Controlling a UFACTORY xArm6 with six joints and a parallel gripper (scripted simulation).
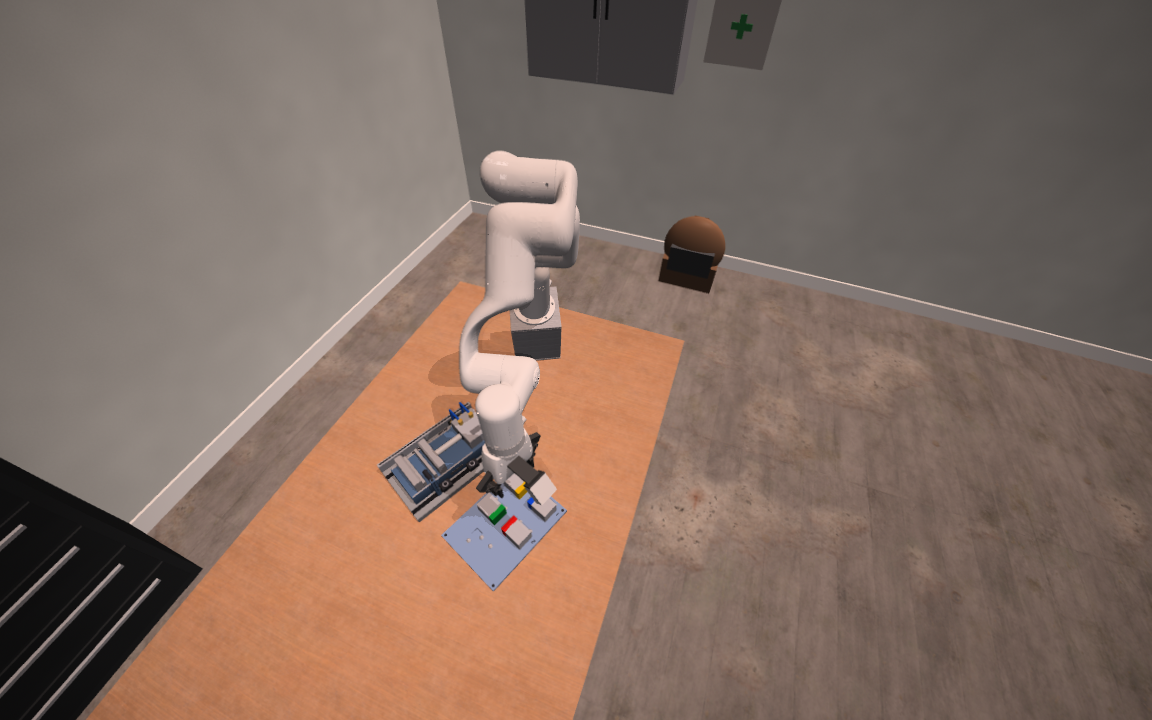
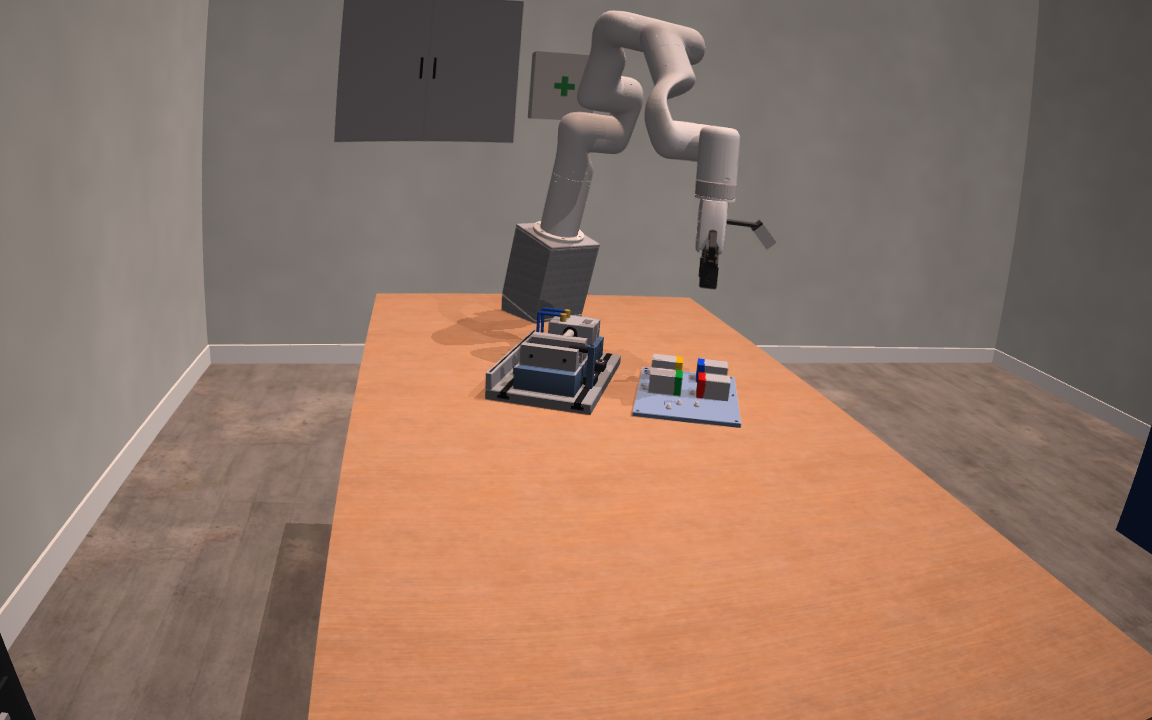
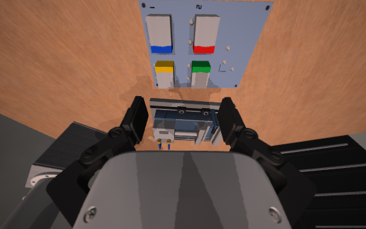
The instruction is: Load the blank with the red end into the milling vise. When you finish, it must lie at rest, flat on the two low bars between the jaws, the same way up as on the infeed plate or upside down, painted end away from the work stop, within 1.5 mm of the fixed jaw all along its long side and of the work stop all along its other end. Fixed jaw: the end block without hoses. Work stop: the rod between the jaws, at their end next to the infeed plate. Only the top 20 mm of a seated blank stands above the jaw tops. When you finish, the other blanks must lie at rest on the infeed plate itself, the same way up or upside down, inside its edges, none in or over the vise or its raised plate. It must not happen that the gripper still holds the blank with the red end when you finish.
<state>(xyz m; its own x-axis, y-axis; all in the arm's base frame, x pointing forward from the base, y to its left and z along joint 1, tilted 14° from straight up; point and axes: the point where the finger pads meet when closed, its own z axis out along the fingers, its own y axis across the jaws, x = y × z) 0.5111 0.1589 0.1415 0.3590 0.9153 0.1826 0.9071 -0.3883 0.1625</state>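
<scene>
The red-ended blank (image 1: 518, 535) (image 2: 717, 387) (image 3: 206, 32) lies flat on the blue-grey infeed plate (image 1: 495, 570) (image 3: 250, 28), its red end toward the vise side. My gripper (image 1: 511, 463) (image 2: 708, 273) (image 3: 182, 105) is open and empty. It hangs high above the table, near the plate's vise-side edge. The vise holds no blank. Its fixed jaw (image 1: 407, 471) (image 2: 550, 357) (image 3: 216, 137) stands at the end away from the hoses; the moving jaw (image 1: 432, 455) (image 3: 201, 135) faces it. The work stop (image 3: 214, 130) is small in the wrist view. The low bars are not clear.
Blanks with blue (image 2: 714, 369) (image 3: 159, 30), yellow (image 2: 662, 363) (image 3: 164, 79) and green ends (image 2: 662, 382) (image 3: 200, 79) lie around the red one on the plate. Small pegs (image 3: 228, 48) stand there. The vise's hosed block (image 1: 467, 428) (image 3: 164, 128) rises nearer the robot base.
</scene>
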